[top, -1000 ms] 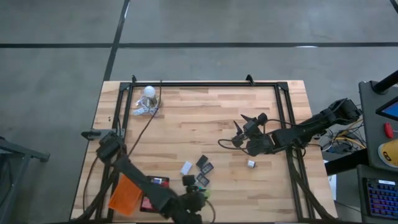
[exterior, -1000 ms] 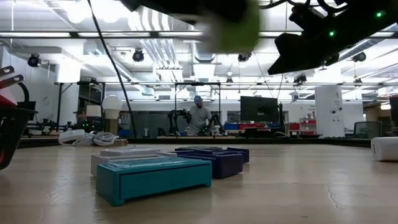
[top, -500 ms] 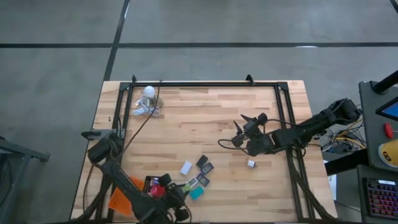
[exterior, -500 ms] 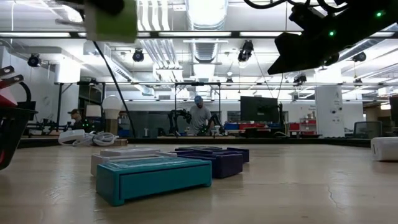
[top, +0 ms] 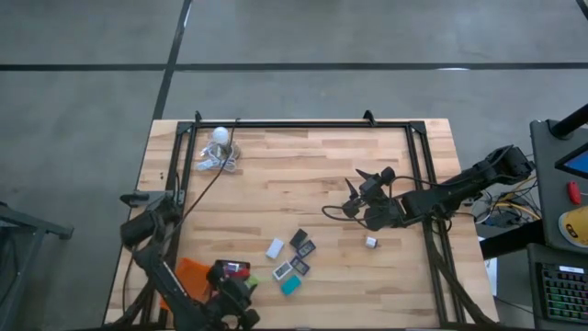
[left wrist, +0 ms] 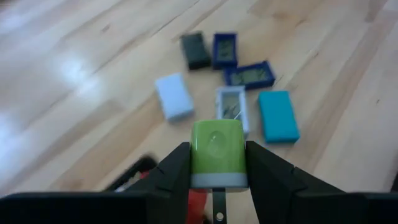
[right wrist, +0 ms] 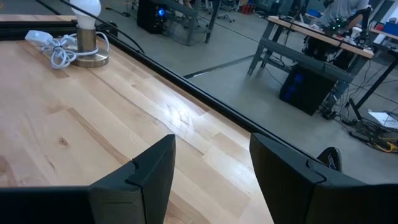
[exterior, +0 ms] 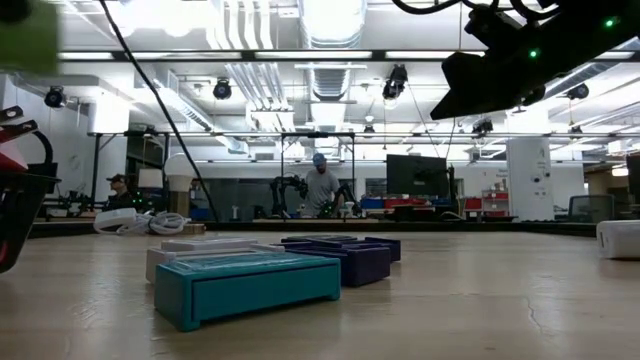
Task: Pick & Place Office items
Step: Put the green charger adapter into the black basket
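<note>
Leftward since a second ago, the left gripper carries the green block.
Its fingers clamp it; right gripper fingers apart, empty.

on the tabletop: one teal piece, two purple pieces, one black piece, two white pieces in the cluster, one white piece apart. one green piece in the left tool. one orange tray, one black tray, one bulb.
</note>
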Available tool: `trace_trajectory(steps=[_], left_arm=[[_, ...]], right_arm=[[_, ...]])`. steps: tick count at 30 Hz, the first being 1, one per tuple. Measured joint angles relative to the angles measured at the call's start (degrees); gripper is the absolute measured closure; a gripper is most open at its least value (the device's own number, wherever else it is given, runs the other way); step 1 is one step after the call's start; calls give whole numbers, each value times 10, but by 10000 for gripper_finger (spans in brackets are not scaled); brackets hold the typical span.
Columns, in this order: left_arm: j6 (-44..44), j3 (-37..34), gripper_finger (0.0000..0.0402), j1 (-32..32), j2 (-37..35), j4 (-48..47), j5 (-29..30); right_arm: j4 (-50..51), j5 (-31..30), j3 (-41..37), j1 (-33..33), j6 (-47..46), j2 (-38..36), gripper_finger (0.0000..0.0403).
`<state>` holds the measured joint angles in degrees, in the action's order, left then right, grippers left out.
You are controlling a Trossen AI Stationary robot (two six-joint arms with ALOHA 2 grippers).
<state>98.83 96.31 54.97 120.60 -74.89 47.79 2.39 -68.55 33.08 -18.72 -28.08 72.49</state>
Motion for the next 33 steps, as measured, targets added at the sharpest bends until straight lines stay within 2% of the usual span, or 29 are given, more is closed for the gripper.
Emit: trace_trajectory(steps=[4,8,15,27,33], left_arm=[[83,0,273,15,0,-55,-27],[132,-3,273,26,0,-95,-59],[205,-45,273,47,0,-104,-112],[234,-82,272,57,0,-103,-139],[238,-83,259,57,0,-98,-159]], right_arm=[[0,0,0,0,0,0,199],[0,0,0,0,0,0,199],[0,0,0,0,0,0,199],[0,0,0,0,0,0,199],[0,0,0,0,0,0,199]])
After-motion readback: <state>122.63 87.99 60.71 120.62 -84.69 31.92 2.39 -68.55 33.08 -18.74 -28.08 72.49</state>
